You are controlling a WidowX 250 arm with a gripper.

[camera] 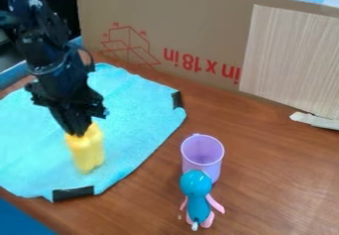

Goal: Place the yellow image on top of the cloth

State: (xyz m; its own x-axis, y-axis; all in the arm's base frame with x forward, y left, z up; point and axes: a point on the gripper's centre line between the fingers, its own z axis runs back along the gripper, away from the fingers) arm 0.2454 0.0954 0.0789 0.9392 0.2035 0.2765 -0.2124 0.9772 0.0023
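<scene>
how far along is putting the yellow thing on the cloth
Nearly done, it seems: the soft-edged yellow object is upright over the light-blue fabric cloth, base apparently touching it. In hand: the black pincer is at its top. Left, probably: release and moving clear.

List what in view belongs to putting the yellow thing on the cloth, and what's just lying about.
Belongs to the job:
yellow object, at the claw
light-blue cloth, beneath both

Just lying about:
purple cup
blue-and-pink figure, by the cup
printed cardboard, standing behind
wood-grain panel, against the cardboard
</scene>
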